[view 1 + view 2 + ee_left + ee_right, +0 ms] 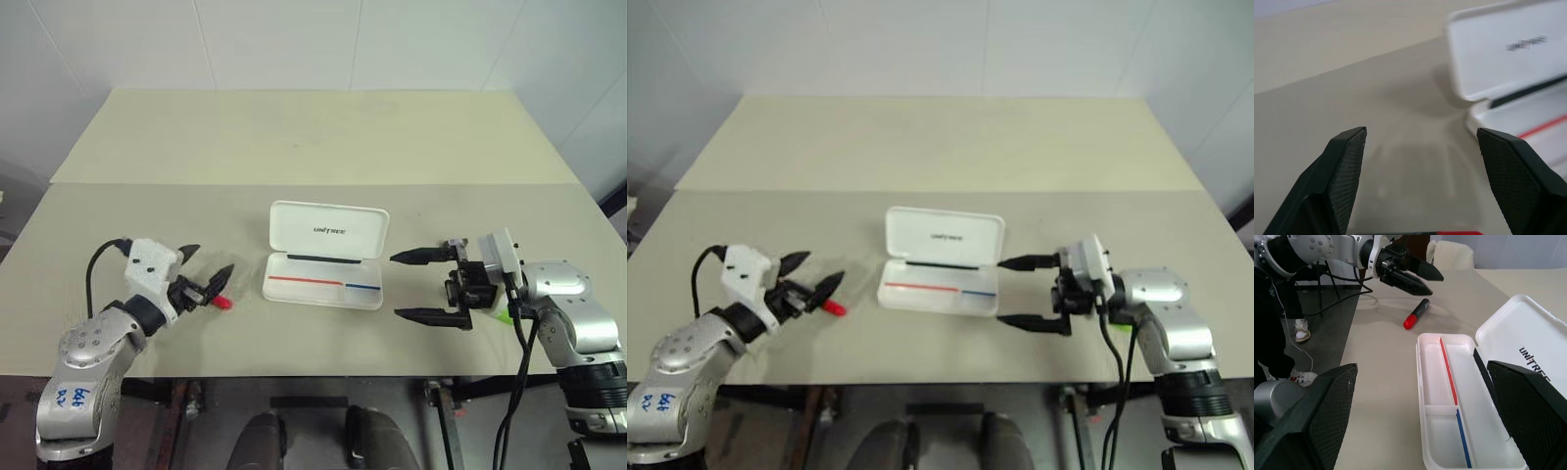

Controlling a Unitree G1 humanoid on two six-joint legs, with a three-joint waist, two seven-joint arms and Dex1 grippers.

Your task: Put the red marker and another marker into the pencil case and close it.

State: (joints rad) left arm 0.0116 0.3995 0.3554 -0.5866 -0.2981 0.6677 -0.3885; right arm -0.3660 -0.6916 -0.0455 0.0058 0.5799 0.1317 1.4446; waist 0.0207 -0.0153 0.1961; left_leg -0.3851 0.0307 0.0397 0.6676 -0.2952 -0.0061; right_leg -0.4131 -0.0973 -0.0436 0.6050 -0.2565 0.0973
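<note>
Head views: the pencil case lies open at mid-bench, lid propped up at the far side with "UNITREE" print facing the robot, tray nearer, red and blue lines along it. Tray looks empty. Left claw is low over the bench to the left of the case, jaws wide, nothing between them. The red marker lies on the bench just under and beside that claw's nearer finger; only its red tip shows, contact cannot be told. Right claw is to the right of the case, pointing at its right end, jaws wide, empty, tips just short of the tray. A lime-green bit of another marker shows on the bench under the right wrist.

Left wrist view: two black fingers spread wide, bare bench between them. Case lid and tray edge off to one side. A strip of red marker barrel lies at the frame edge, between the finger bases.

Right wrist view: own fingers wide apart, open tray between them, compartments empty. Beyond the case, the red marker lies flat on the bench, red end toward the bench edge, with the left claw just above its far end.
</note>
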